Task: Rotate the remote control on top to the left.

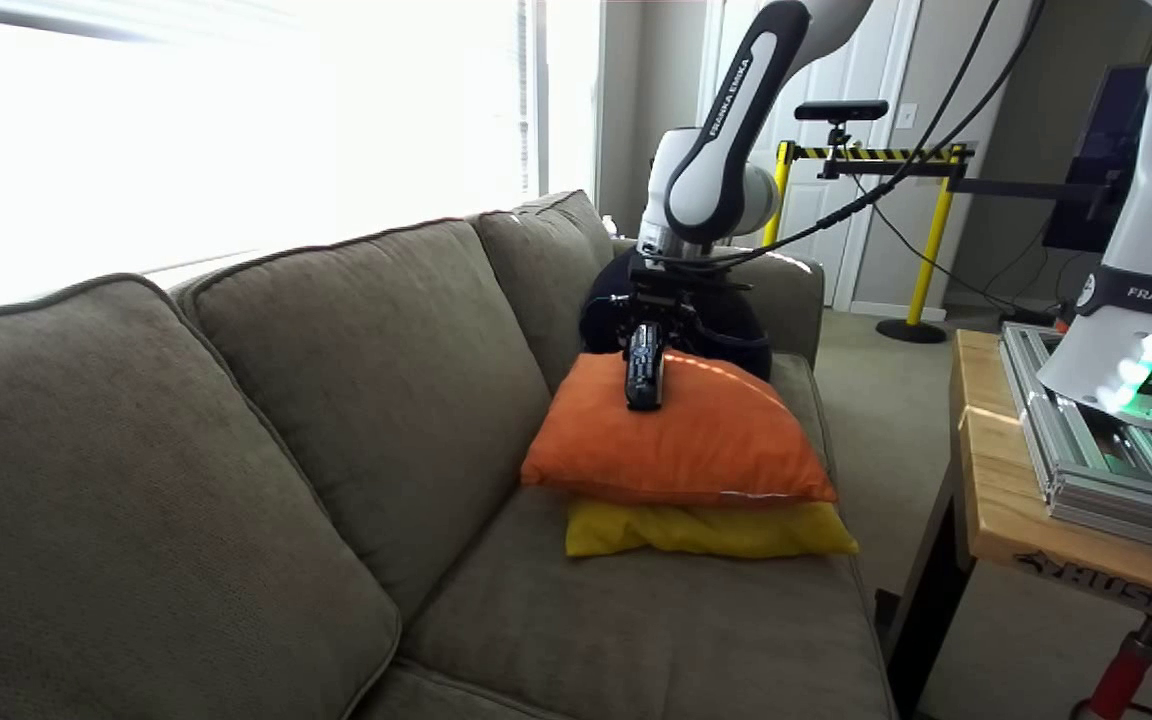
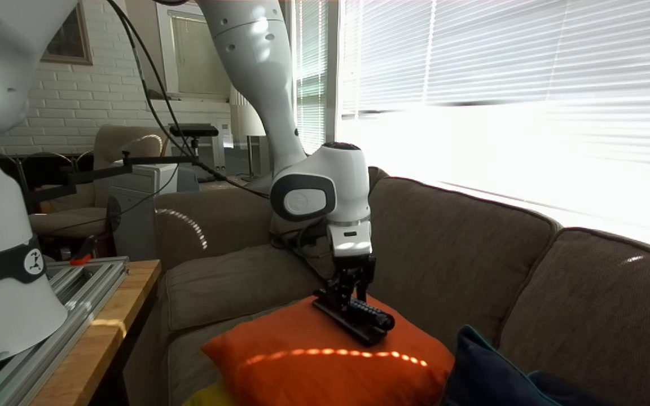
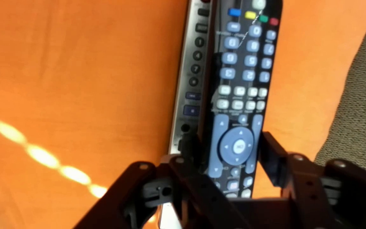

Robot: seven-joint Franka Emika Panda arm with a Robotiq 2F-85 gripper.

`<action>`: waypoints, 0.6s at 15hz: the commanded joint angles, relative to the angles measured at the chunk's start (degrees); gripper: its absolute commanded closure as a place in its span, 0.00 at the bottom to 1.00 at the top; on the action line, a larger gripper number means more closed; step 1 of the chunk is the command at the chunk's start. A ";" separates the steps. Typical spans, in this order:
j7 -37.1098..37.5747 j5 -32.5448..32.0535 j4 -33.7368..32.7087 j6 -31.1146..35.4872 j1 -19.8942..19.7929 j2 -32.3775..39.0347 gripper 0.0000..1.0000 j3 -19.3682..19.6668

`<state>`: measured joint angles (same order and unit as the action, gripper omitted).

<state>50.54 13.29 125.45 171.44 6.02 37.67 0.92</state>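
Remote control (image 3: 237,92), held in the hand (image 3: 231,144) over a silver-faced remote (image 3: 187,98) on the orange cushion (image 1: 696,445).

The hand points down, its fingers (image 3: 274,159) set narrow against the long left and right sides of the dark, pale-keyed bar; in the wrist view the silver-faced remote shows along its left edge, nearly parallel and partly covered; whether the two touch cannot be told; the digits stand upside down in that view; the orange cushion lies on a yellow cushion (image 1: 711,530) on the sofa (image 1: 676,620); in an exterior view a navy bundle (image 1: 736,320) sits at the cushion's far side; the desk (image 1: 1006,490), bearing the robot's base (image 1: 1106,350), stands to the right.
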 commanded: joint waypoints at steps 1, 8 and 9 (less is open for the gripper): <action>-1.29 1.80 0.76 -3.38 0.95 -2.75 0.71 0.96; -11.62 -1.29 1.06 -9.83 -1.60 -7.74 0.71 -0.60; -14.41 -1.56 0.89 -10.03 -1.65 -8.21 0.71 -0.36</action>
<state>43.57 12.99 125.53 163.60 5.95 32.65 1.27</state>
